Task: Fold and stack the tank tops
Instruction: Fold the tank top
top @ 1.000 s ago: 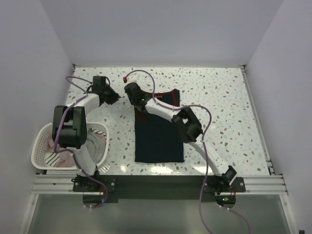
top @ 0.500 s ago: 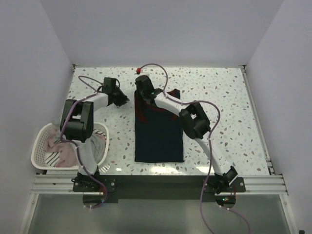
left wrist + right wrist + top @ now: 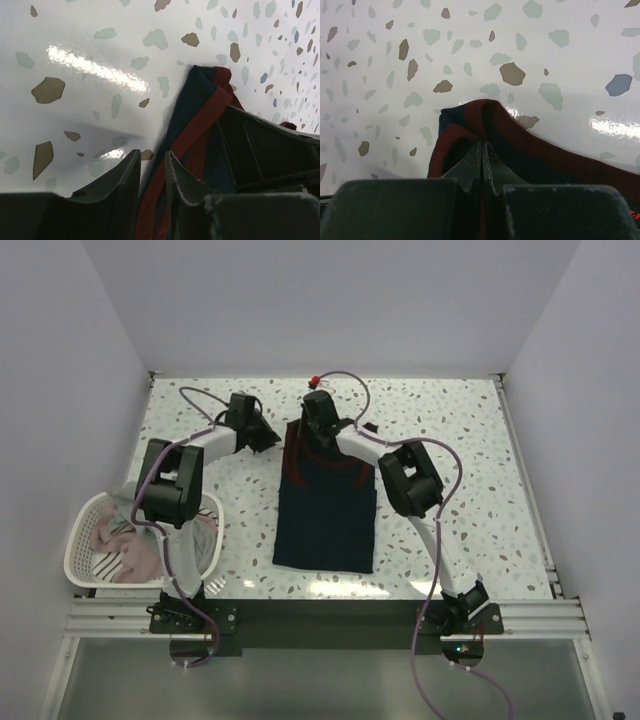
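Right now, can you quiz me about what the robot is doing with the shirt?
1. True or false: the top lies on the table.
2. What does the right gripper pinch? A the top's red trim; B a cup; C nothing.
3. Fill in: the basket sits on the robot's ___ side.

Key: 1 true; 2 A; 3 left.
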Robot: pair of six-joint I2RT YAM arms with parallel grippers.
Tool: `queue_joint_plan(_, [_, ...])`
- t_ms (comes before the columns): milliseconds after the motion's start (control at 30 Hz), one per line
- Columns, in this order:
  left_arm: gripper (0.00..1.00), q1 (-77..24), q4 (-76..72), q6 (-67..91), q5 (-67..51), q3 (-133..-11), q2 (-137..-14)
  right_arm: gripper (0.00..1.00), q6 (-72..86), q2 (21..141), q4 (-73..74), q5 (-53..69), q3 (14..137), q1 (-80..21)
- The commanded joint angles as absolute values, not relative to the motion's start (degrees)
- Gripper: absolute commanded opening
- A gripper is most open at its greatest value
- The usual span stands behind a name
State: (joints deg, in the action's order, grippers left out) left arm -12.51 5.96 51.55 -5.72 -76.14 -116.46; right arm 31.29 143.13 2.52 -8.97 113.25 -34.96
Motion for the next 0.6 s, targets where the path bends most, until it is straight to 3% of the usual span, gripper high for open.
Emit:
queue_joint_plan(0, [0.31, -13.45, 3.60, 51.86, -4.84, -78.05, -116.89, 0.00, 34.27, 138.34, 0.26, -7.38, 112.50, -34.46])
queue_joint_plan(567, [0.31, -15.20, 2.72, 52.47, -4.40, -74.88, -115.93, 0.00, 40.16, 137.63, -3.87, -4.31, 108.10, -30.50])
